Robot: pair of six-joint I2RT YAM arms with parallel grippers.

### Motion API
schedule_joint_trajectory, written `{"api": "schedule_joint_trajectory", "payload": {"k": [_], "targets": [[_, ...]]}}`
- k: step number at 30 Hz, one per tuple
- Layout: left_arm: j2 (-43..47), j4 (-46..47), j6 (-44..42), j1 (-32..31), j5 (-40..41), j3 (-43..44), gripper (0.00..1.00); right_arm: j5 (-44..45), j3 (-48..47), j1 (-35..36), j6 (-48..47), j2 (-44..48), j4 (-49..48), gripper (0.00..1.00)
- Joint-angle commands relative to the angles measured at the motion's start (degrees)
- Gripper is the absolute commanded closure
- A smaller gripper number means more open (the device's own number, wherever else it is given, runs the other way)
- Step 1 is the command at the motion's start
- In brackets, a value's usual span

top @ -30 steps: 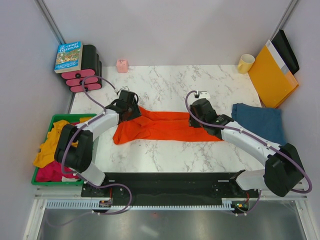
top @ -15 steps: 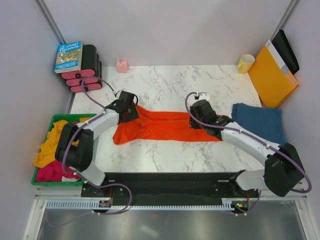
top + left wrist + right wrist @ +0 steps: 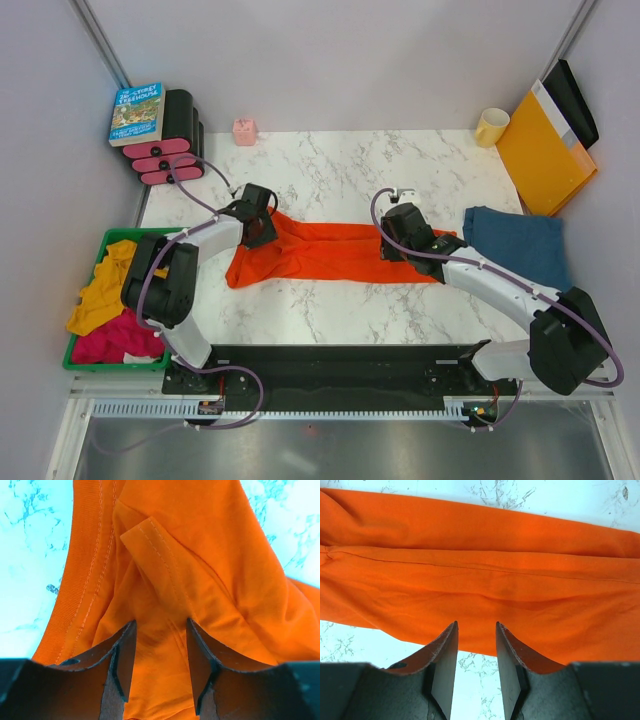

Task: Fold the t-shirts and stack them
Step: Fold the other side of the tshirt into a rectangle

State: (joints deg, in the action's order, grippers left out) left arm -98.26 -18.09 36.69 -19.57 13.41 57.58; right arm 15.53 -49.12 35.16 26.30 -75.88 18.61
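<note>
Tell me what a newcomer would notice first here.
The bright orange-red t-shirt, stretched in a long band across the middle of the marble table, with the left gripper at one end and the right gripper at the other, jaws parted. Next, the folded dark blue t-shirt to its right and the green bin of bright clothes at far left.

orange-red t-shirt (image 3: 330,252) drawn out into a long flat band across the middle of the worktop (image 3: 330,170), bunched at its left end, denim-blue t-shirt (image 3: 515,243) folded roughly square, lying near its right end
</note>
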Motion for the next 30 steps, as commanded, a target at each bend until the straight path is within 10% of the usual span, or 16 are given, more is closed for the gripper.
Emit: {"api": "schedule_joint_trajectory", "payload": {"k": [1, 16, 30], "targets": [[0.96, 3.23, 1.72, 0.32, 0.92, 2.10, 0.49, 0.91, 0.43, 0.35, 0.24, 1.26, -0.77, 0.57], [-0.35, 5.78, 1.37, 1.38, 1.09, 2.62, 0.60, 0.73, 0.17, 0.35, 0.59, -1.12, -1.47, 0.58], [-1.41, 7.45, 0.32, 1.55, 0.04, 3.41, 0.95, 1.17, 0.17, 0.44, 0.59, -1.82, -1.65, 0.59]]}}
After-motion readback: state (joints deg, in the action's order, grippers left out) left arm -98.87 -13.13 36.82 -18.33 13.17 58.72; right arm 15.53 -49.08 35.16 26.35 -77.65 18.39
